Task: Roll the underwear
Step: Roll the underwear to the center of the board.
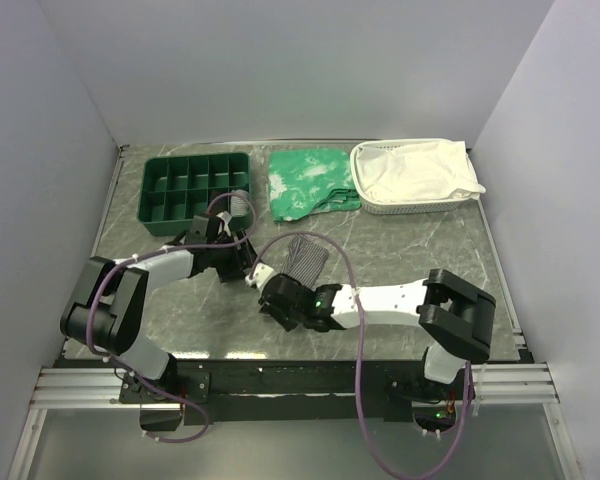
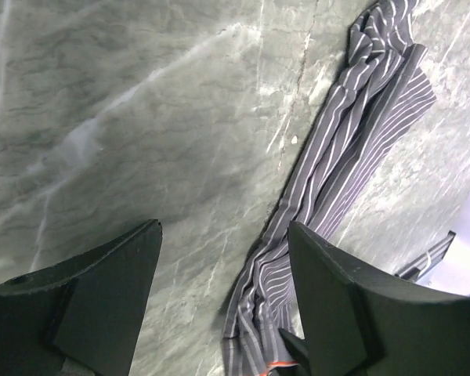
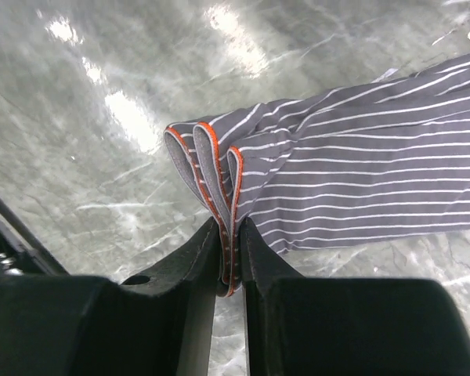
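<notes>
Right gripper (image 3: pixel 231 235) clamping orange-edged waistband of grey striped underwear (image 3: pixel 360 188), jaws pressing together on nearest of 3 waistband folds. Left gripper (image 2: pixel 223 235) hovering over marble table (image 2: pixel 125 117), jaws standing apart, gripping nothing. Underwear lying bunched lengthwise at table centre, stretching away from right gripper, 1 end passing just beside left gripper's finger (image 2: pixel 337 298).

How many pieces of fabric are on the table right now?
4: striped underwear mid-table; green patterned cloth at the back centre; white cloth in the white basket, back right; rolled striped piece in the green divided box, back left. The basket could hide more.
</notes>
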